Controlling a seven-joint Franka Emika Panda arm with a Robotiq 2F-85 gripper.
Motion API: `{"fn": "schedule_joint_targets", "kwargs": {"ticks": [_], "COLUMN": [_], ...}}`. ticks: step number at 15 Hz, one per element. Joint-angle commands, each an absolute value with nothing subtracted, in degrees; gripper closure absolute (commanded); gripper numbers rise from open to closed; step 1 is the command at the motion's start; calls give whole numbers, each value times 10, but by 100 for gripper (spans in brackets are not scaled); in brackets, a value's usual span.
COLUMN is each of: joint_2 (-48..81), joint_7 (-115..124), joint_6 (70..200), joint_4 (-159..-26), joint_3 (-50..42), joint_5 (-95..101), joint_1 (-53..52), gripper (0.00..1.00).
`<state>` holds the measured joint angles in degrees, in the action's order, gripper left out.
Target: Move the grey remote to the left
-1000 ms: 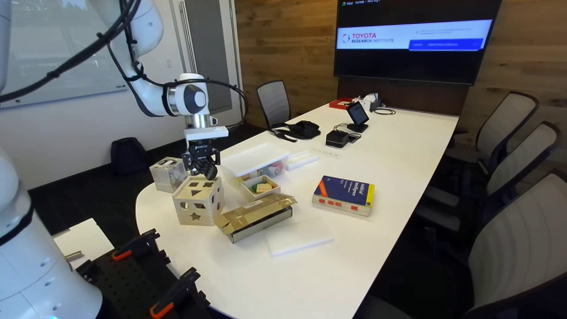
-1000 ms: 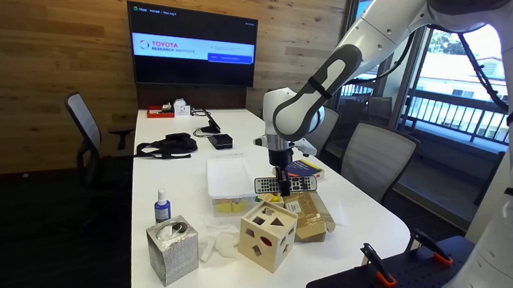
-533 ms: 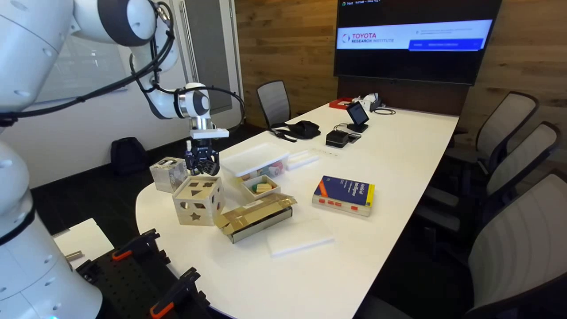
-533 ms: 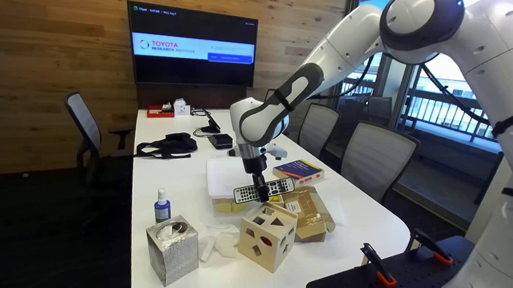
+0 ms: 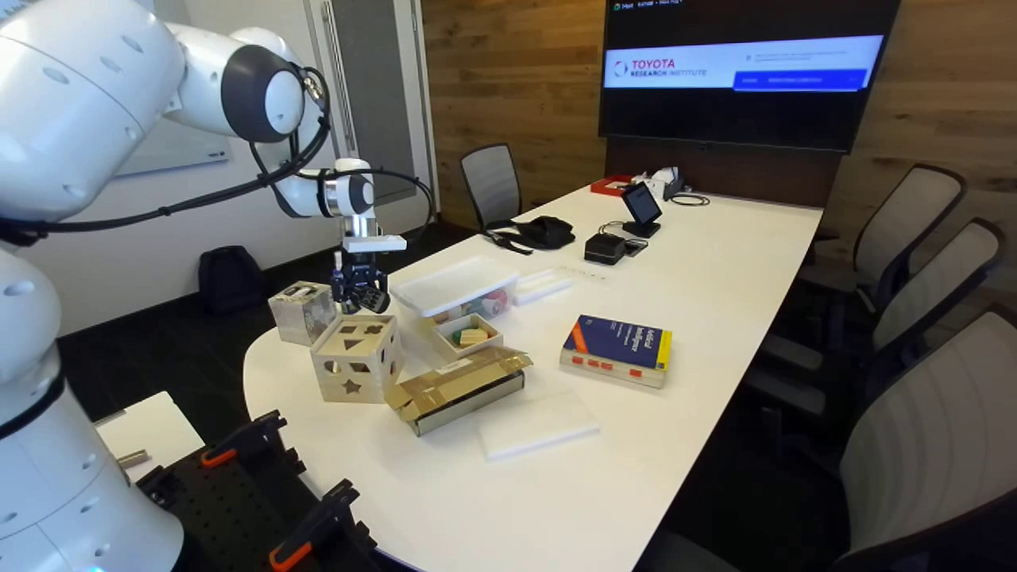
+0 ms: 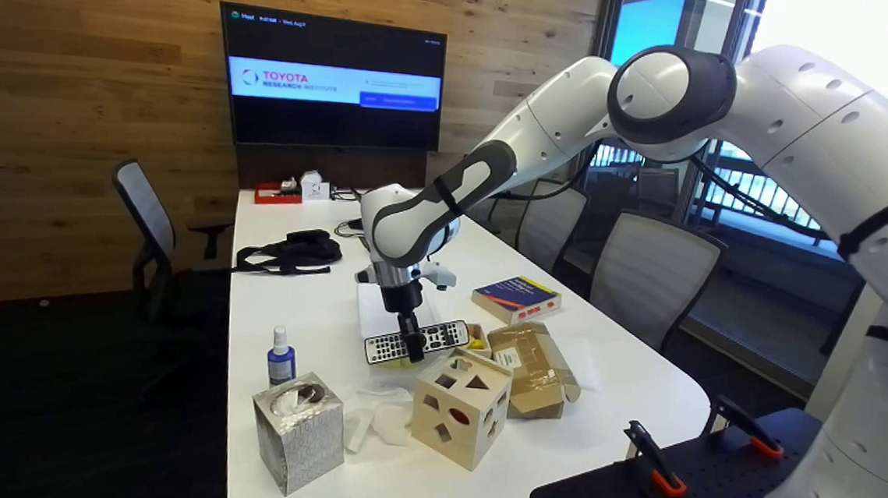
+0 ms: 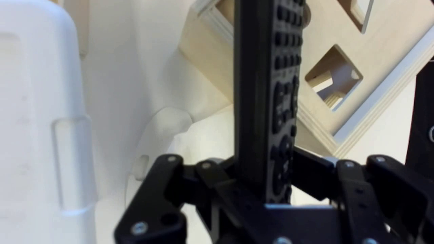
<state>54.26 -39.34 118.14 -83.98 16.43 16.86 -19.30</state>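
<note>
The grey remote with black sides and black buttons (image 6: 446,335) is held on a slant in an exterior view. It also shows in the wrist view (image 7: 252,84), standing along the jaws, and nearly end-on in an exterior view (image 5: 373,300). My gripper (image 6: 414,347) is shut on the remote near its middle; both fingers press its sides in the wrist view (image 7: 266,166). The remote is above the table, in front of the white-lidded bin and just behind the wooden shape box. I cannot tell whether it touches either. The gripper also shows in an exterior view (image 5: 361,294).
The wooden shape box (image 6: 460,410) stands close by. The white-lidded bin (image 5: 457,284), an open cardboard box (image 6: 533,372) and a small block tray (image 5: 469,335) are near. A tissue box (image 6: 298,434), spray bottle (image 6: 280,362) and thick book (image 6: 517,297) stand on the table.
My gripper has carried the remote left and lower in an exterior view, from beside the cardboard box to the bin's front. The wooden shape box has shifted very slightly.
</note>
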Motion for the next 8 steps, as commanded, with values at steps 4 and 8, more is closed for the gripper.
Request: {"fn": "schedule_joint_targets", "kwargs": {"ticks": [4,8], "joint_2": [604,642], "joint_7": [-435,-460], "joint_6": [1137,1115], "joint_4": [-728,-672], "joint_3": [174,178], "joint_5": [157,142], "joint_1": [-211,-216], "gripper": [96,96]}}
